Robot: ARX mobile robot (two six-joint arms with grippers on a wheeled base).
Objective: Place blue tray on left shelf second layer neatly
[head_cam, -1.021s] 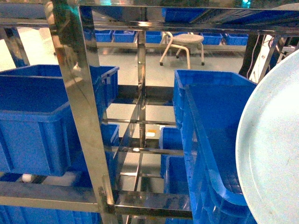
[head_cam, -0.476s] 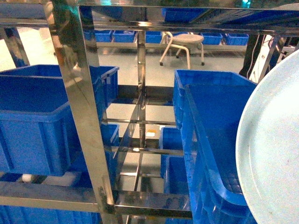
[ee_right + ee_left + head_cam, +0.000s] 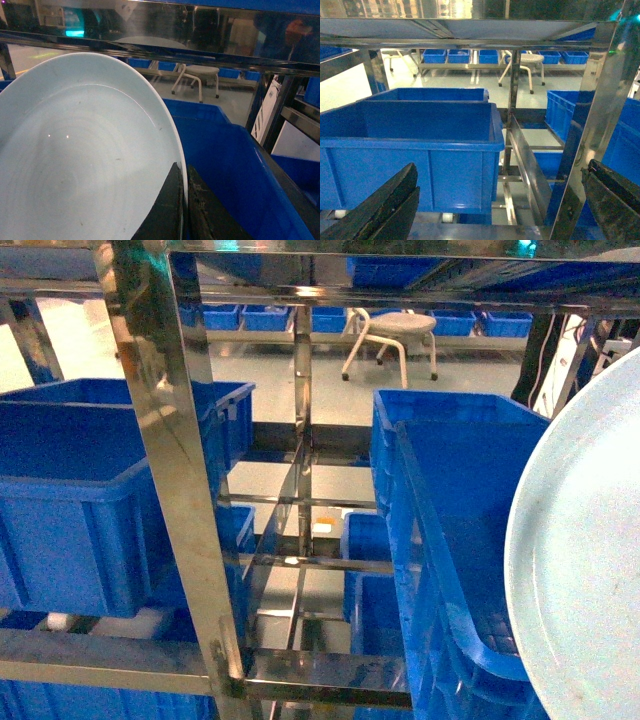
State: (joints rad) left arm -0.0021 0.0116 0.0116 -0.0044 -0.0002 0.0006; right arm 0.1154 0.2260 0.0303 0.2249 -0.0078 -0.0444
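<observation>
Right gripper [image 3: 182,210] clamped on blue tray [image 3: 85,160] rim; left gripper [image 3: 495,210] apart; no legible writing

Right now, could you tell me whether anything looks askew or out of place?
The tray is tilted steeply, held by its rim in the right gripper beside a crate on the right, not on the left shelf. Small dark specks mark its face.

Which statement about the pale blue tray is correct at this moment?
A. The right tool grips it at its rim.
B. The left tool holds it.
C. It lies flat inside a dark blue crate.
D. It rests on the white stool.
A: in the right wrist view the right tool pinches the rim of the blue tray, its fingers closed on either side of the edge.
</observation>
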